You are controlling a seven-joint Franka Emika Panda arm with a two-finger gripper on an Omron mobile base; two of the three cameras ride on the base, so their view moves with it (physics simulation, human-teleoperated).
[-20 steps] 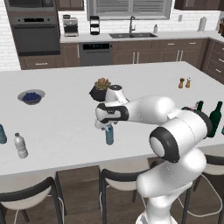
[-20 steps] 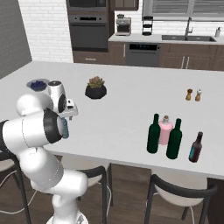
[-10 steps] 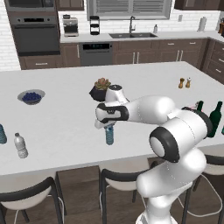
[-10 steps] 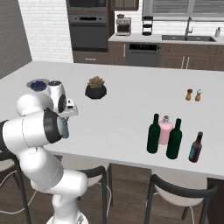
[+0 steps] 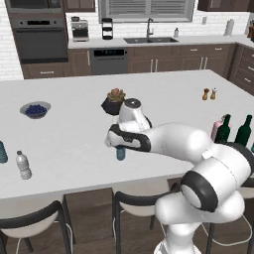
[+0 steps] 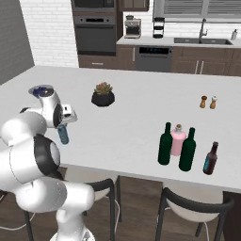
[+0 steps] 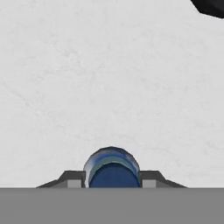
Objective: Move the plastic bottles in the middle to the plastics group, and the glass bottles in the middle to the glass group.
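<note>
The small blue-tinted water bottle (image 5: 120,153) (image 6: 63,135) is held just off the white island near its front edge. My gripper (image 5: 120,147) (image 6: 62,127) (image 7: 112,181) reaches down over the bottle's top and is shut on it. In the hand view the blue cap (image 7: 113,169) sits tight between the two fingertips (image 7: 72,179). At the right end, two tall dark green wine bottles (image 6: 164,144) (image 6: 187,149) flank a squat pink bottle (image 6: 177,140). At the far left stand a clear bottle (image 5: 23,165) and a teal bottle (image 5: 2,152).
A dark potted plant (image 5: 115,100) (image 6: 103,94) stands just behind the gripper. A bowl of blueberries (image 5: 35,109) sits at the back left, with two shakers (image 6: 208,101) at the back right. A small brown bottle (image 6: 210,158) stands beside the wine bottles. Stools line the island's front edge.
The arm has shifted its pose over the blue bottle while its fingers closed on the bottle's top. The other bottles have not moved.
</note>
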